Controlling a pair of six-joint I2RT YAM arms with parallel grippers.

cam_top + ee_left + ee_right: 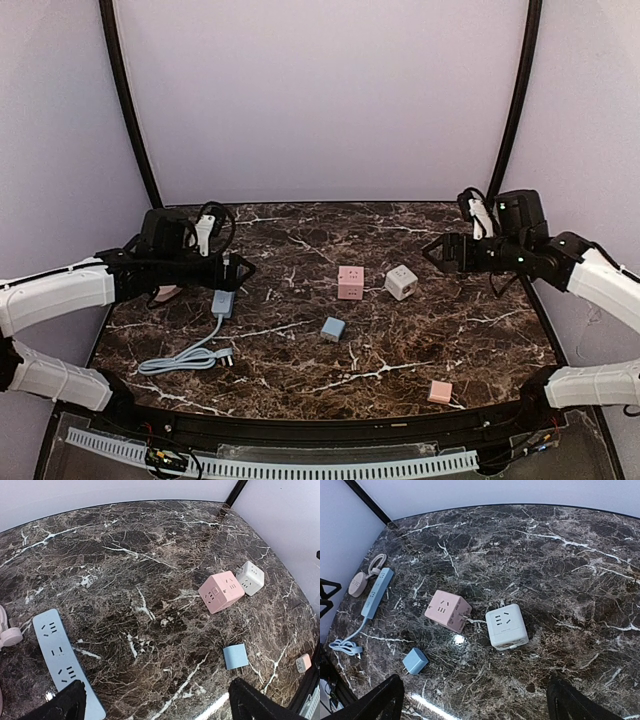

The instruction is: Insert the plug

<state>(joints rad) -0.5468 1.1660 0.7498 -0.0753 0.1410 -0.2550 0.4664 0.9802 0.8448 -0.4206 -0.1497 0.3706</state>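
Left gripper [245,268] hovering released at left, right gripper [432,250] gaping at right, plug [332,328] lying centre below pink socket [350,282].

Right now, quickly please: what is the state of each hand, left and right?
Left hand: open, holding nothing.
Right hand: open, holding nothing.

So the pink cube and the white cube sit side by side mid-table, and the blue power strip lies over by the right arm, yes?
Not quite. The blue power strip lies by the left arm, not the right; the top external view shows it. The pink cube and white cube do sit side by side mid-table.
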